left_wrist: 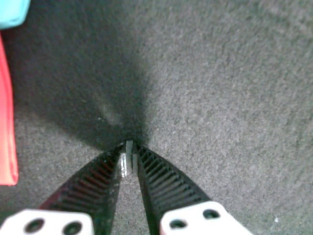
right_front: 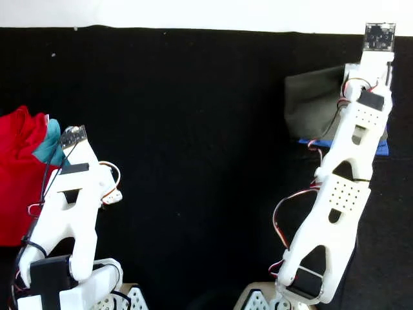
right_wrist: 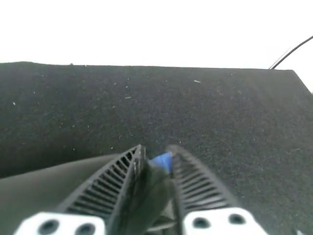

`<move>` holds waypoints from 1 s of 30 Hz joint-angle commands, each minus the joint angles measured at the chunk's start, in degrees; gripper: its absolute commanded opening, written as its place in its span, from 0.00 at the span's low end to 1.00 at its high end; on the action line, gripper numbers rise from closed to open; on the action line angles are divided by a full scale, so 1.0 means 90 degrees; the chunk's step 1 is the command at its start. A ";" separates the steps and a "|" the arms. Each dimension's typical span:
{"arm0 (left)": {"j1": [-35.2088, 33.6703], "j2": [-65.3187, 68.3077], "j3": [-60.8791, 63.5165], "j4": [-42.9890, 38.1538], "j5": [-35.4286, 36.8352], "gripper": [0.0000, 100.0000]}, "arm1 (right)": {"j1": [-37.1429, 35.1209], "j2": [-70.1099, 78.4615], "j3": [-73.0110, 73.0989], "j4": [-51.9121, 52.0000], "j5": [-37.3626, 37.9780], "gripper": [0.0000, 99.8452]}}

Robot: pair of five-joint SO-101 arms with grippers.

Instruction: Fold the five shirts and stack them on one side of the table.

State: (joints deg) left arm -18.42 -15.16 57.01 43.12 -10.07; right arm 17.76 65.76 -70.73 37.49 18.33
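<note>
My left arm (right_front: 68, 206) and right arm (right_front: 342, 194) were white plastic with red-and-white cables; my left gripper (left_wrist: 128, 148) and right gripper (right_wrist: 155, 151) were black and ribbed.

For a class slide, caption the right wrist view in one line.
Right claw at a dark grey shirt, blue cloth peeking, black table beyond.

Black felt-like cloth (right_front: 193, 129) covers table edge to edge, surface flat. Pale lint specks (right_wrist: 195, 81) scattered over it, mostly toward far edge. Plain white backdrop (right_front: 193, 11) runs behind far edge. Thin dark cable (right_wrist: 293, 51) slants across backdrop beyond far corner, apart from cloth.
</note>
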 commanded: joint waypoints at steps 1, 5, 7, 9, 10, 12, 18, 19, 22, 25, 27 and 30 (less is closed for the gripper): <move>0.0005 -0.0024 0.0015 -0.0166 0.0029 0.01 | 0.0024 -0.0132 -0.0415 0.0376 0.0039 0.20; 0.0005 -0.0024 0.0015 -0.0166 0.0029 0.01 | 0.0171 -0.0122 -0.1324 0.0747 -0.0039 0.16; 0.0005 -0.0024 0.0015 -0.0166 0.0029 0.01 | 0.0230 -0.0083 -0.1753 0.0855 -0.0400 0.14; 0.0005 -0.0024 0.0015 -0.0166 0.0029 0.01 | 0.0230 -0.0083 -0.2105 0.1333 -0.0752 0.08; 0.0005 -0.0024 0.0015 -0.0166 0.0029 0.01 | 0.0220 -0.0083 -0.2232 0.1626 -0.0821 0.02; 0.0005 -0.0024 0.0015 -0.0166 0.0029 0.01 | 0.0083 -0.0083 -0.2339 0.2076 -0.0811 0.02; 0.0005 -0.0024 0.0015 -0.0166 0.0029 0.01 | 0.0063 -0.0054 -0.1314 0.1636 -0.0811 0.01; 0.0005 -0.0024 0.0015 -0.0166 0.0029 0.01 | 0.0151 -0.0054 -0.1001 0.1333 -0.0811 0.01; 0.0005 -0.0024 0.0015 -0.0166 0.0029 0.01 | 0.0425 -0.0054 -0.0122 0.0513 -0.0811 0.01; 0.0005 -0.0024 0.0015 -0.0166 0.0029 0.01 | 0.0679 -0.0054 0.0503 0.0327 -0.0811 0.01; 0.0005 -0.0024 0.0015 -0.0166 0.0029 0.01 | 0.0864 -0.0054 0.0689 0.0327 -0.0811 0.01; 0.0005 -0.0024 0.0015 -0.0166 0.0029 0.01 | 0.1158 -0.0073 0.0650 0.0337 -0.0811 0.01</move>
State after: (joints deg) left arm -18.42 -15.16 57.01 43.12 -10.07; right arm 25.14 66.20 -64.75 41.63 11.56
